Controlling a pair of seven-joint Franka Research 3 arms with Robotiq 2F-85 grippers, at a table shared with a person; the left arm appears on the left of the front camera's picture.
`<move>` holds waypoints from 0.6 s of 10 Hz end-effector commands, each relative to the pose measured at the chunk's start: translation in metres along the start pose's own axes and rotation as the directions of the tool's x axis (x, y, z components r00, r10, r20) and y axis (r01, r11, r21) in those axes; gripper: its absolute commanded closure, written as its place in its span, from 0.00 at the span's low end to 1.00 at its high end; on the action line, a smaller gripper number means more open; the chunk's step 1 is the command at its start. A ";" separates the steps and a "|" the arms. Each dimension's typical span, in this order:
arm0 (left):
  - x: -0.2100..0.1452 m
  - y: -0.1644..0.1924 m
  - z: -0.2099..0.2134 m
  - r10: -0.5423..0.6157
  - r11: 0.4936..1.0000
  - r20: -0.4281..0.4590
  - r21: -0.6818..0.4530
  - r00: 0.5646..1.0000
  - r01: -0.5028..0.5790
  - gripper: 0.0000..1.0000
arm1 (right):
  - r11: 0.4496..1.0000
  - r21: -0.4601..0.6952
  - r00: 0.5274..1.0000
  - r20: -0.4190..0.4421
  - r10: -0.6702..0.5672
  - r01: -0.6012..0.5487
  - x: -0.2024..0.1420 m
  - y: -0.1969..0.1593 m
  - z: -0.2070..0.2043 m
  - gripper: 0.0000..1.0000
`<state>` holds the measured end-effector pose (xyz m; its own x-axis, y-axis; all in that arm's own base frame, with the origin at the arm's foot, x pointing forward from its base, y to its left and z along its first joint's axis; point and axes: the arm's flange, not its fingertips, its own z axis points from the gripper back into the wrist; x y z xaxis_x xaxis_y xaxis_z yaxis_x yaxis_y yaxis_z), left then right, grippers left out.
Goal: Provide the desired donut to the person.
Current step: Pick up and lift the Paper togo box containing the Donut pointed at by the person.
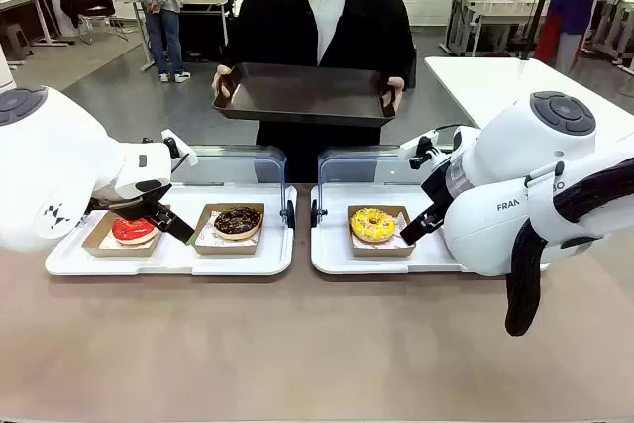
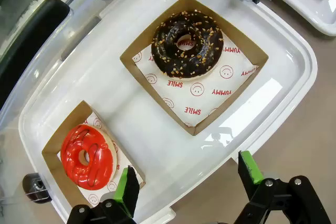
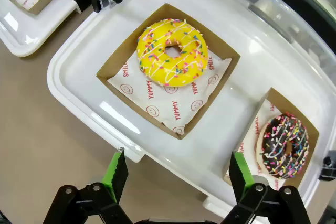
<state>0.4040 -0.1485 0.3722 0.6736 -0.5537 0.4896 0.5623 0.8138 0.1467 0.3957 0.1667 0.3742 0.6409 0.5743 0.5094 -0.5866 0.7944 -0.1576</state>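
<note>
Donuts sit in open cardboard boxes point(image 1: 203, 245) on two white trays set side by side on the brown worktop point(image 1: 297, 344), and none of them is in a tool's grasp. In the front view the tray at the left point(image 1: 238, 263) carries a red-glazed donut point(image 1: 133, 230) and, just right of it, a chocolate donut with nut crumbs point(image 1: 238, 221). The tray at the right point(image 1: 332, 245) carries a yellow donut with coloured sprinkles point(image 1: 372, 225). The right wrist view adds a chocolate donut with coloured sprinkles point(image 3: 283, 145), in its own box at the right edge of the frame, on the same tray as the yellow one. White paper printed SMILE and YUMMY lines the boxes, and clear lids point(image 1: 238, 167) stand raised along the far side of both trays. At the top centre of the front view the person point(image 1: 317, 37) stands across the worktop, holding a dark tray point(image 1: 302, 94) level in both hands. The left tool point(image 2: 187, 169) hangs over the left tray, released, nothing between its fingers. In its wrist view one green pad point(image 2: 127, 182) lies over a corner of the red donut's box, the other over the tray's near rim. The right tool point(image 3: 178, 157) is likewise spread wide and holds nothing. It hovers over the near rim of its tray, with the yellow donut higher in the frame and well apart from the pads.
</note>
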 end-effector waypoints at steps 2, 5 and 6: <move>0.000 0.000 0.000 0.000 1.000 0.000 0.000 1.000 0.000 0.00 | 1.000 0.000 1.000 0.000 0.000 0.000 0.000 0.000 0.000 0.00; 0.000 0.000 0.000 0.000 1.000 0.000 0.000 1.000 0.000 0.00 | 1.000 0.000 1.000 0.000 0.000 0.000 0.000 0.000 0.000 0.00; 0.000 0.000 0.000 0.000 1.000 0.000 0.000 1.000 0.000 0.00 | 1.000 0.000 1.000 0.000 0.000 0.000 0.000 0.000 0.000 0.00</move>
<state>0.4040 -0.1485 0.3722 0.6736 -0.5537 0.4896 0.5623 0.8138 0.1468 0.3958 0.1665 0.3742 0.6412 0.5739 0.5095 -0.5862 0.7947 -0.1575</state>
